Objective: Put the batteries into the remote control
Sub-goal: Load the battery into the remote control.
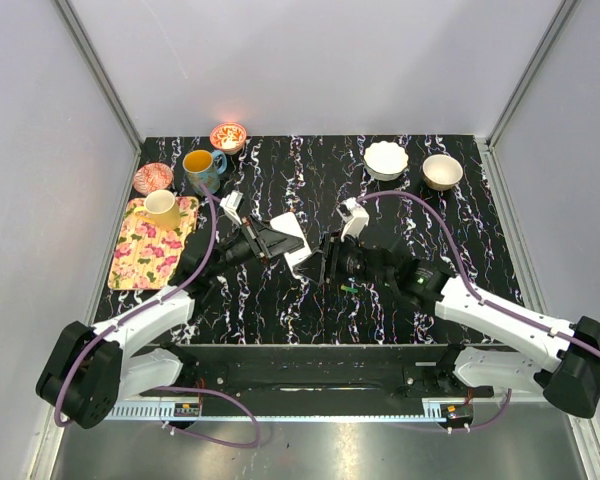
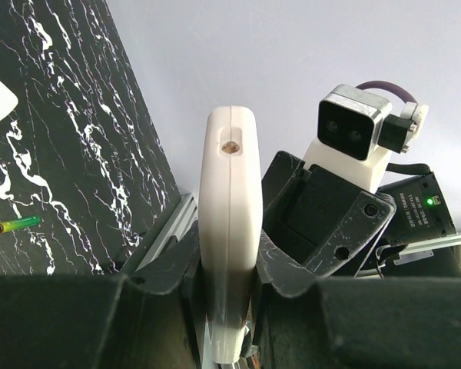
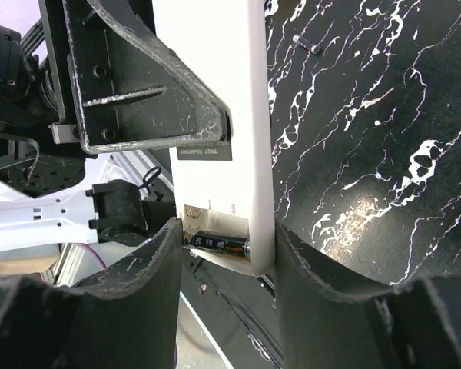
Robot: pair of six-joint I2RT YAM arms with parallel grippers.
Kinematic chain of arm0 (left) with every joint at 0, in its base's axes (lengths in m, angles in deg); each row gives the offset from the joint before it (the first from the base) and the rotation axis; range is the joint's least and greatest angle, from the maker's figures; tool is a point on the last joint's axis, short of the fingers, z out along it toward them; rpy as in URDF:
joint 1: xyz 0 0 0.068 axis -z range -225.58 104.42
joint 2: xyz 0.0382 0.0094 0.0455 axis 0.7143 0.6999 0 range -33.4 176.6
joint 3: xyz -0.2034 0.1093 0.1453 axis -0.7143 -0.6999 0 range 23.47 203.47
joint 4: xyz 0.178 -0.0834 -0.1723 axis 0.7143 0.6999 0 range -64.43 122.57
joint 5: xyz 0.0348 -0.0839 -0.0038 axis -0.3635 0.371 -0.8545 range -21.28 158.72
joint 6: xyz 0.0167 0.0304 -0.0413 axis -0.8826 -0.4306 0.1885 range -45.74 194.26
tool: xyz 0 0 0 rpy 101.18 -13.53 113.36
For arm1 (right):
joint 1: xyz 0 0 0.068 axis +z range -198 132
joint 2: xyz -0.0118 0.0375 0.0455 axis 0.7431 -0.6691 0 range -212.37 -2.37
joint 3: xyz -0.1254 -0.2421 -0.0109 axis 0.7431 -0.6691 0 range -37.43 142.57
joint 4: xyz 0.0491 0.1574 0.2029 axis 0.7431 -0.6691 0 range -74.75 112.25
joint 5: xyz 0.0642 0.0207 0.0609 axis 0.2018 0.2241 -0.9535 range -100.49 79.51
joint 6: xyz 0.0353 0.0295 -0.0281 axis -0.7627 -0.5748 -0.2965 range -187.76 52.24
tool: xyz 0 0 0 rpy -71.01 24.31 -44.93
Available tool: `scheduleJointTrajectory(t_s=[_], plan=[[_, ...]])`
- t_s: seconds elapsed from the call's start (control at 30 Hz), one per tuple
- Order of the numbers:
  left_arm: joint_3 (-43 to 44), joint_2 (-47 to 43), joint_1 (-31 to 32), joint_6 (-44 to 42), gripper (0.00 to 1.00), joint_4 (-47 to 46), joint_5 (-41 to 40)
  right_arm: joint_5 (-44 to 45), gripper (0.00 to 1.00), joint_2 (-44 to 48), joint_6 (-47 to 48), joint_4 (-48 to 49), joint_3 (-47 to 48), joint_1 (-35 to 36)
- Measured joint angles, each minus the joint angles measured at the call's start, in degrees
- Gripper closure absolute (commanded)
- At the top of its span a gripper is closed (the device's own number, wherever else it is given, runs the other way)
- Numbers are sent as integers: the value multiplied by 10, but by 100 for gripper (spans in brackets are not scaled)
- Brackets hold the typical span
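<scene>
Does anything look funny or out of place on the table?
Yes. One small green battery lies loose on the black table, away from the remote control, which the left gripper holds on its edge. Its battery bay is open, with one battery showing inside.

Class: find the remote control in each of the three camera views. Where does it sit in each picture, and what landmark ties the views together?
Top external: the remote control is a small white shape at mid-table.
Left wrist: upright and edge-on, at the centre of the picture.
Right wrist: a white slab running from the top edge down to the lower middle.
Shared landmark: the black marbled table.
</scene>
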Motion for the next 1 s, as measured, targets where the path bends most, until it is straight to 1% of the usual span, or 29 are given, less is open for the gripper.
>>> scheduleJointTrajectory(t_s=[0.37,1.0], plan=[[3,8,-4,0,100,2,5,3,100,-20,19,-19,15,-1],[22,8,-10,-5,100,31,3,40,100,-58,44,-103,81,5]])
